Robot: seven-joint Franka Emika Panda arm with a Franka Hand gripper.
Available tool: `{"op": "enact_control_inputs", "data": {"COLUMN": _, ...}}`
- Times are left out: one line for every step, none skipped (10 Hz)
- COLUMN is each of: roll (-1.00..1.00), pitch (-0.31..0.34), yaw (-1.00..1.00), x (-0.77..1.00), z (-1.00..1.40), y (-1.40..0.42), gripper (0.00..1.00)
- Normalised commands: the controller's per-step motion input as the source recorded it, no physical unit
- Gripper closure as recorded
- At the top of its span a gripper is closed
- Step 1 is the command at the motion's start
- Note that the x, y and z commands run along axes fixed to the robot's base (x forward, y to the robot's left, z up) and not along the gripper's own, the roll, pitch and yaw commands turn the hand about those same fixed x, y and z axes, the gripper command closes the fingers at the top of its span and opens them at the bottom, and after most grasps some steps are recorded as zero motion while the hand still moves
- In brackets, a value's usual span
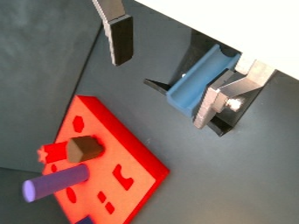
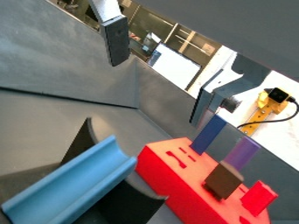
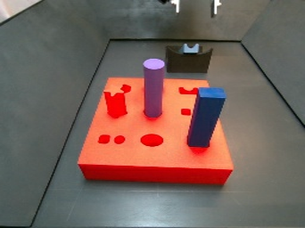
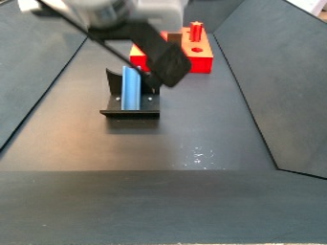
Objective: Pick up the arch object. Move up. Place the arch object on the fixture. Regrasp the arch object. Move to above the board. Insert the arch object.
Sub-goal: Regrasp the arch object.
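The arch object (image 1: 197, 80), a dull blue trough-shaped block, lies in the dip of the dark fixture (image 1: 160, 88). Both side views show it there (image 4: 132, 84), resting on the fixture (image 4: 129, 113) (image 3: 188, 62). My gripper (image 1: 162, 93) is open and hangs above the fixture, with nothing between its fingers. One finger (image 1: 118, 39) stands well clear of the arch object, and the other finger (image 1: 218, 101) is also well clear of it. In a side view the gripper (image 3: 197, 7) is at the top edge. The red board (image 3: 155, 153) lies nearer the front.
On the board stand a purple cylinder (image 3: 152, 86), a tall royal-blue block (image 3: 206, 117) and a small red upright piece (image 3: 116, 103). A wrist view shows a dark brown block (image 1: 82, 147) there too. Sloped dark walls (image 3: 66, 98) enclose the floor.
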Motion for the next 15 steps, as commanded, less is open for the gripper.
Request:
{"op": "enact_control_inputs", "data": {"roll": 1.0, "pitch": 0.053, "yaw": 0.03, "x": -0.12, "z": 0.82, "y": -0.89, "gripper": 0.0}}
{"op": "enact_control_inputs", "data": {"roll": 1.0, "pitch": 0.051, "yaw": 0.03, "x": -0.11, "z": 0.78, "y": -0.84, "gripper": 0.0}}
{"op": "enact_control_inputs", "data": {"roll": 1.0, "pitch": 0.041, "yaw": 0.03, "x": -0.12, "z": 0.67, "y": -0.72, "gripper": 0.0}}
{"op": "enact_control_inputs", "data": {"roll": 1.0, "pitch": 0.032, "yaw": 0.03, "x": -0.13, "z": 0.49, "y": -0.57, "gripper": 0.0}}
{"op": "enact_control_inputs", "data": {"roll": 1.0, "pitch": 0.027, "yaw": 0.03, "x": -0.1, "z": 0.22, "y": -0.36, "gripper": 0.0}}
{"op": "enact_control_inputs", "data": {"roll": 1.0, "pitch": 0.025, "yaw": 0.03, "x": -0.06, "z": 0.06, "y": -0.19, "gripper": 0.0}}
{"op": "enact_control_inputs", "data": {"roll": 1.0, "pitch": 0.026, "yaw": 0.03, "x": -0.03, "z": 0.03, "y": -0.06, "gripper": 0.0}}
{"op": "enact_control_inputs", "data": {"roll": 1.0, "pitch": 0.027, "yaw": 0.03, "x": -0.02, "z": 0.05, "y": -0.03, "gripper": 0.0}}
{"op": "enact_control_inputs", "data": {"roll": 1.0, "pitch": 0.022, "yaw": 0.03, "x": -0.03, "z": 0.02, "y": -0.04, "gripper": 0.0}}
{"op": "enact_control_inputs", "data": {"roll": 1.0, "pitch": 0.017, "yaw": 0.03, "x": -0.04, "z": 0.01, "y": -0.03, "gripper": 0.0}}
{"op": "enact_control_inputs", "data": {"roll": 1.0, "pitch": 0.011, "yaw": 0.03, "x": -0.05, "z": 0.02, "y": -0.03, "gripper": 0.0}}
{"op": "enact_control_inputs", "data": {"roll": 1.0, "pitch": 0.006, "yaw": 0.03, "x": -0.05, "z": 0.01, "y": -0.03, "gripper": 0.0}}
{"op": "enact_control_inputs", "data": {"roll": 1.0, "pitch": -0.002, "yaw": 0.03, "x": -0.05, "z": 0.01, "y": -0.02, "gripper": 0.0}}
{"op": "enact_control_inputs", "data": {"roll": 1.0, "pitch": -0.009, "yaw": 0.03, "x": -0.05, "z": 0.01, "y": -0.02, "gripper": 0.0}}
{"op": "enact_control_inputs", "data": {"roll": 1.0, "pitch": -0.016, "yaw": 0.03, "x": -0.04, "z": 0.0, "y": -0.02, "gripper": 0.0}}
